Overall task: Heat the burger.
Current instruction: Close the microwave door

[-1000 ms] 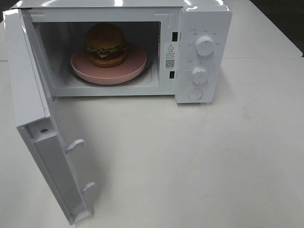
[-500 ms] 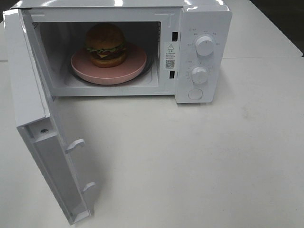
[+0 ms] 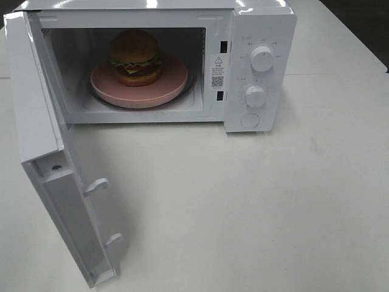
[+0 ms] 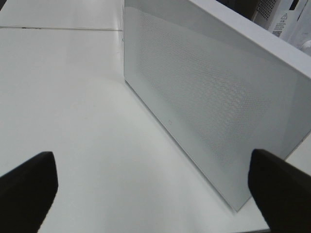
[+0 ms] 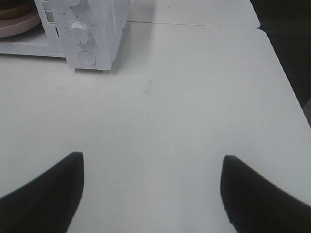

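The burger sits on a pink plate inside the white microwave. The microwave door is swung wide open toward the front left. Neither gripper shows in the exterior high view. The left wrist view has my left gripper open and empty, facing the door's outer perforated face from a short distance. My right gripper is open and empty over bare table, well in front of the microwave's control panel. A sliver of the plate shows in the right wrist view.
The control panel carries two round knobs and a round button. Two latch hooks stick out from the door's inner edge. The white table stretches in front and to the right of the microwave.
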Tool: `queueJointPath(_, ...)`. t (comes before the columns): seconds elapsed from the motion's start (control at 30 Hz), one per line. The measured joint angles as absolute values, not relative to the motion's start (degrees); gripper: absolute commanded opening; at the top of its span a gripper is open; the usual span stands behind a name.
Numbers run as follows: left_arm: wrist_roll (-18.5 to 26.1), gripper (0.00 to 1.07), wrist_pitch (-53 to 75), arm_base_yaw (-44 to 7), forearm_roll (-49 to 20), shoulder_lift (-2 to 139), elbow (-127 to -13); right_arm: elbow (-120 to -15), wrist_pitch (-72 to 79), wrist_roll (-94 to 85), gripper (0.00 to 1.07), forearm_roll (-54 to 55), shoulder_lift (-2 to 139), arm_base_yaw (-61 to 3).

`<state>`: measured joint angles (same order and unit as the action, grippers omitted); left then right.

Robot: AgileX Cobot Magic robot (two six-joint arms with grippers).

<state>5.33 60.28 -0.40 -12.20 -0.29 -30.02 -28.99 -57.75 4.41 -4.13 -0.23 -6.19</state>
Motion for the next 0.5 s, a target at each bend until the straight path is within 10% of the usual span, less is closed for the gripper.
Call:
queueJointPath(0.17,5.21,0.92,56.21,-0.4,-12.2,1.89,-31.05,-28.99,-57.75,4.41,0.75,-4.13,-0.23,-6.19)
queueJointPath(0.5,5.21,0.16,49.85,-0.4,-12.2,12.26,-31.05,-28.99,-57.75,4.41,0.75,-4.13,-0.23,-6.19)
